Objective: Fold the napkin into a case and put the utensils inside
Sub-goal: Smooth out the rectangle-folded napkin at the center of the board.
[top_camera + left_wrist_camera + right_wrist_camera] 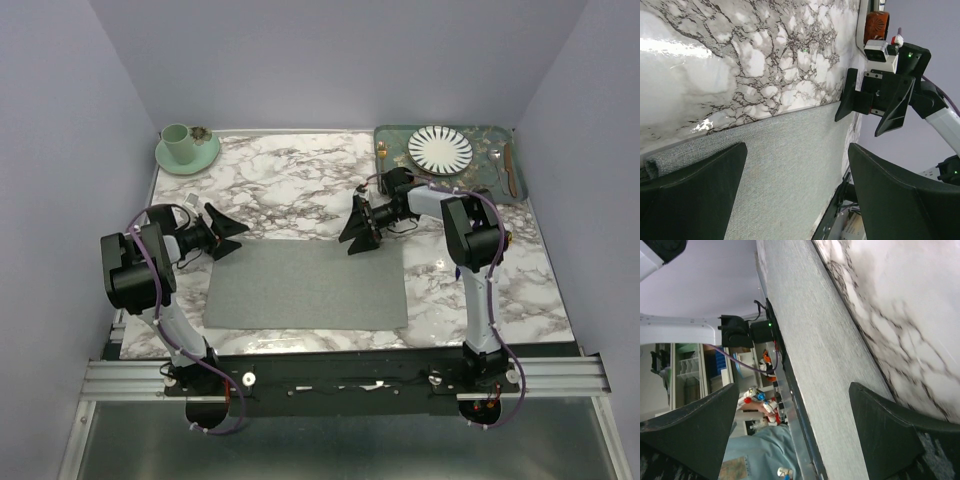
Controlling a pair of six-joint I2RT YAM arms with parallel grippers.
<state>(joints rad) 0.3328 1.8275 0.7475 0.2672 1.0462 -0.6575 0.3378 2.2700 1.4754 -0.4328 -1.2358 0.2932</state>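
Napkin (305,285) flat, far edge near left end effector (232,237), right end effector (353,228)

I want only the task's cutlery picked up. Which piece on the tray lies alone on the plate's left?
The small gold fork, alone on the green tray left of the striped plate; the other two utensils lie side by side on its right.

The napkin (305,285) is matt grey cloth with a fine woven grain. The table (290,180) is smooth, glossy and marble-patterned, catching bright reflections
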